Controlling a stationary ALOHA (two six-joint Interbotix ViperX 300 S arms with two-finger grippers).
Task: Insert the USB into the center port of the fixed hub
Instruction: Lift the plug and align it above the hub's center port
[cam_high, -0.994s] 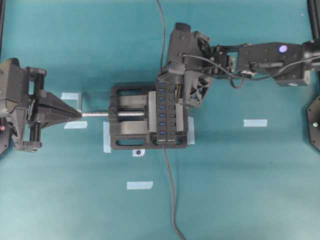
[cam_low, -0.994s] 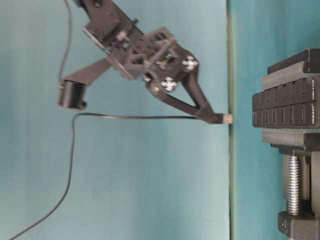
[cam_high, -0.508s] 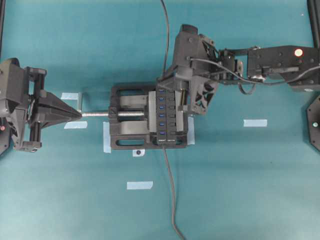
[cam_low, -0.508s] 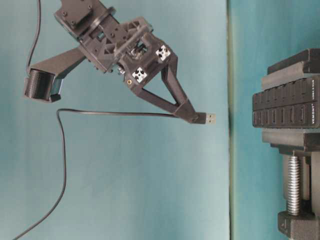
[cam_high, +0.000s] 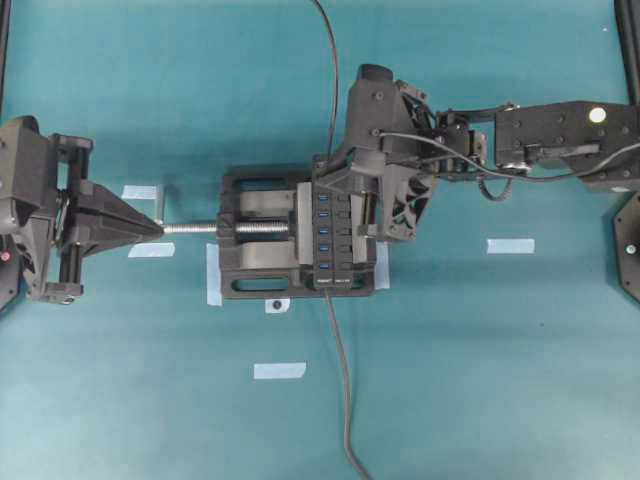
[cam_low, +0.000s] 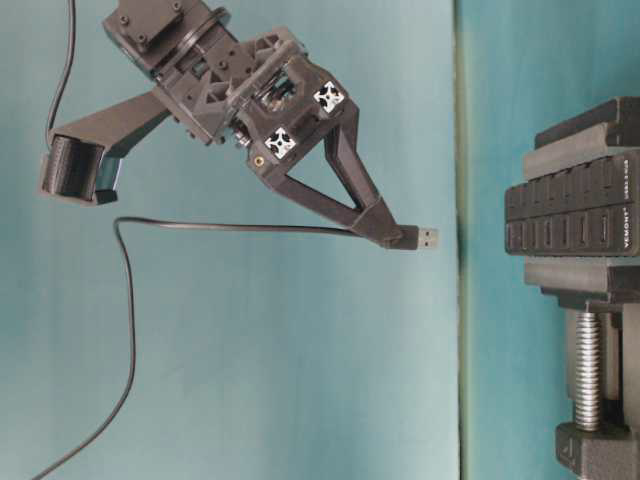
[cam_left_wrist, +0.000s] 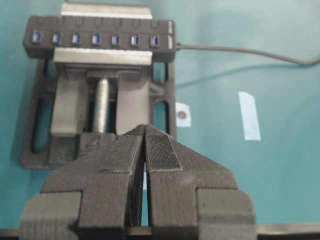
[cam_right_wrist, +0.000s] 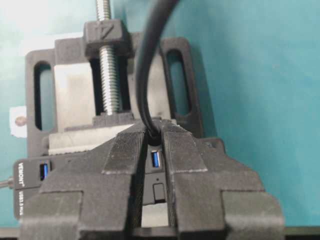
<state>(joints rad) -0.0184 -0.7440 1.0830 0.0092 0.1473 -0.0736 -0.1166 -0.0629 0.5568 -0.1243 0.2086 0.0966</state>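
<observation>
Alignment before insertion: right gripper (cam_low: 400, 236) jaws pinch the USB (cam_low: 427, 238) above the fixed hub (cam_high: 335, 232), well clear. Centre the plug squarely over the center port (cam_high: 323, 232) before descending; left gripper (cam_left_wrist: 145, 145) jaws rest pressed together

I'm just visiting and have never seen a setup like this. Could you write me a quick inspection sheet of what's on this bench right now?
Surface: teal table, with strips of pale tape stuck on it.
Job's things: fixed hub clamped in a black vise; the USB is in the air, short of the hub, not plugged in.
Clutter: nothing seen.
Grippers: right gripper has its fingers shut on the USB; left gripper is shut and empty, pointing at the vise screw.
Cables: thin USB cable trails from the plug; thicker hub cable runs off the table edge.
Surroundings: nothing seen.
</observation>
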